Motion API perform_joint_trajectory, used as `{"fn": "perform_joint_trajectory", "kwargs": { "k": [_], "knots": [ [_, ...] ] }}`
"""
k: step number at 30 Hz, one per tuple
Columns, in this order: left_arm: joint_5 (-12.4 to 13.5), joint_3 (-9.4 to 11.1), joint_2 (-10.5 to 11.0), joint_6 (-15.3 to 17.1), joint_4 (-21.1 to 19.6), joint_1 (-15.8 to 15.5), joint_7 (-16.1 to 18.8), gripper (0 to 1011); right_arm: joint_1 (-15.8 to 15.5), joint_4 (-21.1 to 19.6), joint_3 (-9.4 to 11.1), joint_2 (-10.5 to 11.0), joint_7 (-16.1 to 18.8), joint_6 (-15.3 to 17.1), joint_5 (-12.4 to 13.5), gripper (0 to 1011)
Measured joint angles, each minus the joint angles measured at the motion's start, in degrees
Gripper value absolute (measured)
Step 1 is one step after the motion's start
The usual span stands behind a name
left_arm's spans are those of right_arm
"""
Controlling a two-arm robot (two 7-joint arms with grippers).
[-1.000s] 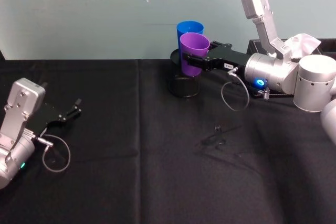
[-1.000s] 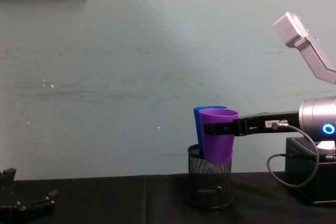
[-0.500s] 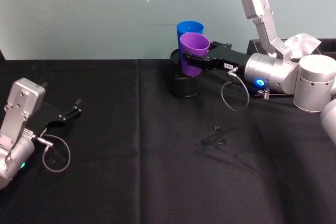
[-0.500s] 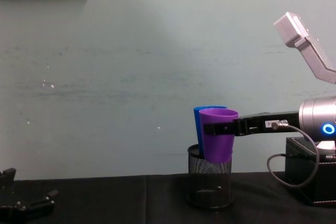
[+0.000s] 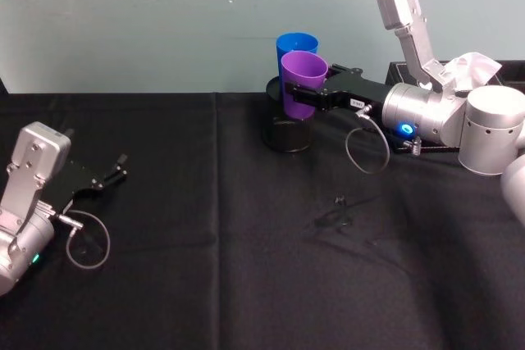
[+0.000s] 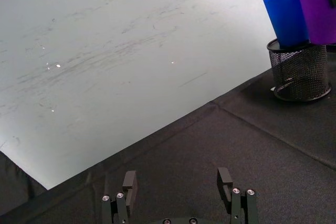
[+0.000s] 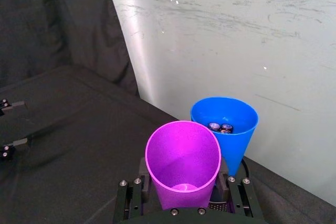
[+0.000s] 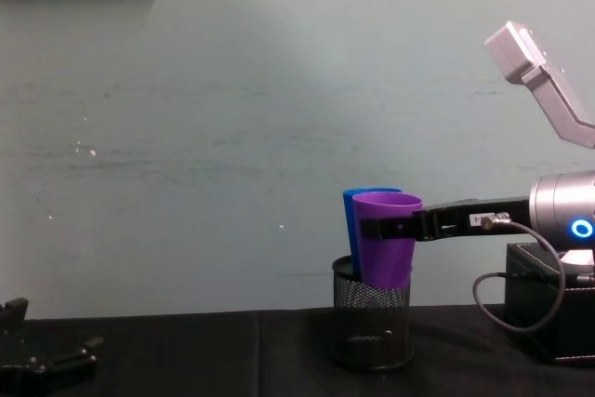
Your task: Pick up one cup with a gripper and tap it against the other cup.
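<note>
Fingers of the right gripper [image 5: 297,97] are clamped around the middle of the purple cup [image 5: 303,71], holding it upright off the worktop [image 5: 246,268]. Its rim meets the blue cup [image 5: 295,44], which stands on a mesh holder [image 5: 287,134]. The left gripper [image 5: 111,176] rests far left, fingers spread apart.
</note>
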Motion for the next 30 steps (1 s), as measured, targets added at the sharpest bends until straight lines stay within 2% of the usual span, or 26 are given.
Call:
{"fn": "perform_joint_trajectory", "kwargs": {
  "k": [11, 19, 20, 30],
  "knots": [
    [0.0, 0.0, 0.0, 0.0, 0.0, 0.0, 0.0, 1000, -0.4, -0.7, 0.2, 0.2, 0.0, 0.2, 0.1, 726],
    [0.0, 0.0, 0.0, 0.0, 0.0, 0.0, 0.0, 1000, -3.5, -6.6, 0.7, 2.1, -0.3, 1.5, 1.0, 726],
    [0.0, 0.0, 0.0, 0.0, 0.0, 0.0, 0.0, 1000, -4.5, -8.4, 0.7, 2.7, -0.5, 2.0, 1.2, 726],
    [0.0, 0.0, 0.0, 0.0, 0.0, 0.0, 0.0, 1000, -8.4, -14.5, 0.8, 5.3, -1.2, 3.0, 2.5, 726]
  ]
}}
